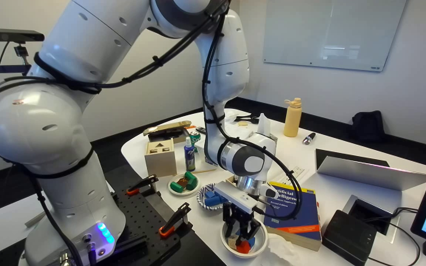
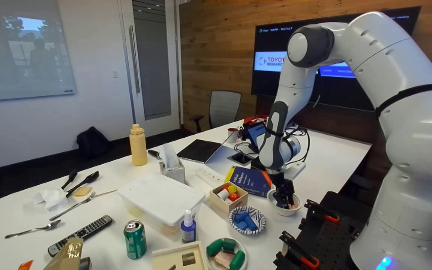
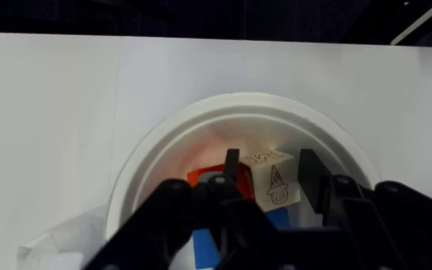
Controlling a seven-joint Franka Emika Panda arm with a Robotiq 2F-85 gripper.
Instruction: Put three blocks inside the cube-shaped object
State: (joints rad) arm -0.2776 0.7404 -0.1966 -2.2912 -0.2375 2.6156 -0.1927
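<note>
The cube-shaped object is a light wooden box with cut-out holes in its top; its lower part is cut off by the frame edge in an exterior view. A white bowl holds a red block, blue blocks and a pale wooden block with an ice-cream drawing. My gripper is open, pointing down into the bowl. Its fingers stand on either side of the pale block, with a gap at the right finger. The left finger overlaps the red block. In both exterior views the gripper hides part of the bowl's contents.
A patterned bowl of blue blocks, a plate with green blocks and a small wooden box of coloured pieces stand nearby. A thick book lies beside the white bowl. A spray bottle stands beside the cube-shaped box. Black clamps line the table edge.
</note>
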